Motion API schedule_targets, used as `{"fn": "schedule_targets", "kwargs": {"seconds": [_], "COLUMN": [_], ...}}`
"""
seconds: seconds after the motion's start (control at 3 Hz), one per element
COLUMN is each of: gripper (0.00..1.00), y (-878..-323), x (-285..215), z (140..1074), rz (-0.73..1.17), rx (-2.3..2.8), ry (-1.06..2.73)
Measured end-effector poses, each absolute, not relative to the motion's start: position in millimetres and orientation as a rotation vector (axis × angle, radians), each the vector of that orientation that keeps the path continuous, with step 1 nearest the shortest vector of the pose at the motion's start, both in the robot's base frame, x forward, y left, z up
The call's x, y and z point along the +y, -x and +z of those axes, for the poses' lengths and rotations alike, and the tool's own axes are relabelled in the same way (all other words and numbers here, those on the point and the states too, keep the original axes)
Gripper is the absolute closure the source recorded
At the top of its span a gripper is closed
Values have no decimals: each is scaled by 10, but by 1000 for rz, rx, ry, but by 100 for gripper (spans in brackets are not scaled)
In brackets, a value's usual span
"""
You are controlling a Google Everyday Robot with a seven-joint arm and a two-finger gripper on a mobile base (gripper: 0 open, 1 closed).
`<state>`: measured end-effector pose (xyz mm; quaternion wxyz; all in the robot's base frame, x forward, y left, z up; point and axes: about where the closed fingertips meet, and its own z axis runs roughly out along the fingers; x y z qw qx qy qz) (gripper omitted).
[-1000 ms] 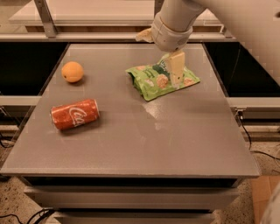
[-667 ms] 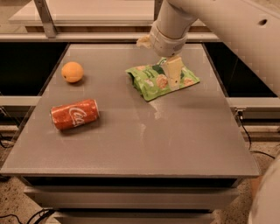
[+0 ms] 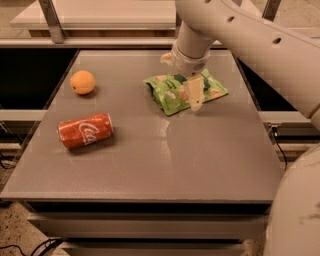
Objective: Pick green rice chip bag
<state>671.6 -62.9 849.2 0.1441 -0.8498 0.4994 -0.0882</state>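
Observation:
The green rice chip bag (image 3: 167, 95) lies flat on the grey table (image 3: 165, 160), at the back right of its top. It is light green and crinkly, with pictured beige chips. My gripper (image 3: 190, 96) hangs from the white arm (image 3: 240, 35) and is down at the middle of the bag, covering part of it. The bag's left and right ends show on either side of the gripper.
A red cola can (image 3: 85, 130) lies on its side at the table's left front. An orange (image 3: 82, 82) sits at the back left. A shelf or counter edge (image 3: 100, 15) runs behind the table. The arm's white body fills the right edge.
The gripper has come lower and slightly to the left, onto the middle of the bag. The bag, can and orange have not moved.

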Motion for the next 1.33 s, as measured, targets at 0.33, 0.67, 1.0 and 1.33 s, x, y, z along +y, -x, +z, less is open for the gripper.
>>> {"fn": "schedule_targets", "kwargs": {"seconds": [0.33, 0.67, 1.0, 1.33], "gripper": [18, 41, 64, 88], "y": [-6781, -6792, -6792, -6793], "x": [-674, -680, -680, -680], "z": [8341, 8362, 8425, 8435], "rz": [-231, -230, -230, -230], "rx": [1487, 1491, 1491, 1491], "ry": [2432, 2430, 2430, 2429]}}
